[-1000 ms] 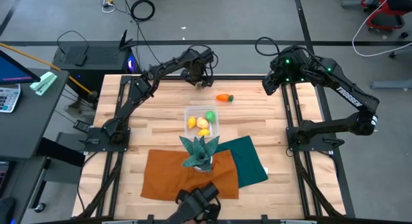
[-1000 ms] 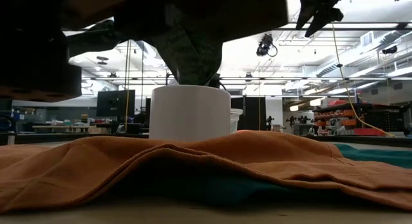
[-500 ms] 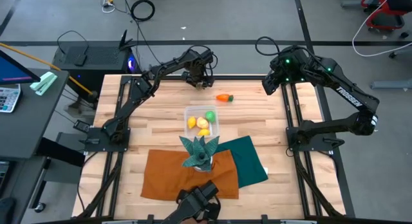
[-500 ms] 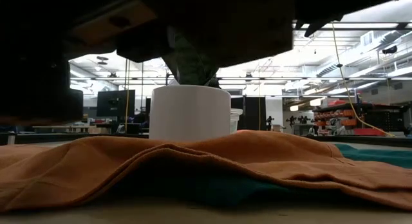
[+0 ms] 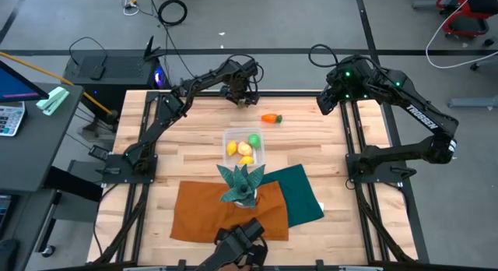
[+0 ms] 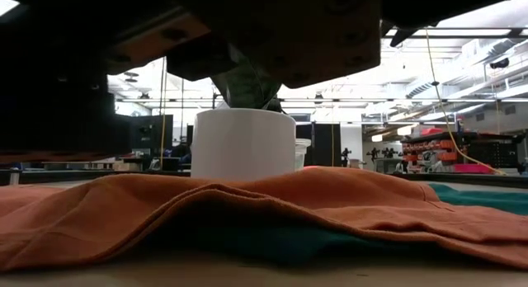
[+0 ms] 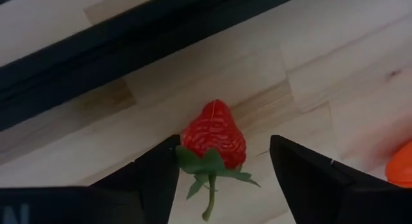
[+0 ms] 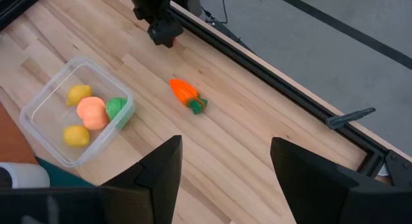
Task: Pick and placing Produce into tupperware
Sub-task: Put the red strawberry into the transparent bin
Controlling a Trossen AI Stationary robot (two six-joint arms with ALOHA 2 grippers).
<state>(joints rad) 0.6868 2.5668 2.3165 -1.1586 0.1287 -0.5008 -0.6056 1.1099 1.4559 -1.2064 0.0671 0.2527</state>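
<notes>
A red toy strawberry point(image 7: 214, 135) with a green stalk lies on the wood by the table's far edge. My left gripper point(image 5: 241, 96) point(image 7: 224, 161) is open, with one finger on each side of the strawberry. An orange toy carrot point(image 5: 270, 117) point(image 8: 185, 94) lies on the table to its right. The clear tupperware point(image 5: 231, 135) point(image 8: 35, 121) sits mid-table, holding yellow, orange and green pieces. My right gripper point(image 5: 331, 101) point(image 8: 222, 176) hovers open above the far right part of the table, away from everything. My left gripper comes at the strawberry from above. One finger point(image 7: 161, 166) stands right against its green leaf point(image 7: 187, 161), and I cannot tell whether it touches. The other finger point(image 7: 302, 172) is clearly apart from it. The strawberry rests on the table.
A teal spiky plant point(image 5: 241, 180) in a white pot point(image 6: 243, 144) stands on an orange cloth point(image 5: 210, 212) point(image 6: 247, 204) near the front edge. A teal cloth point(image 5: 299, 193) lies beside it. A dark frame rail point(image 7: 96, 69) runs just behind the strawberry. Bare wood lies to the container's left and right.
Both arms have kept still. In the low view, a dark shape close to the camera has spread across the top of the picture and now hides the arm that showed at the upper right.
</notes>
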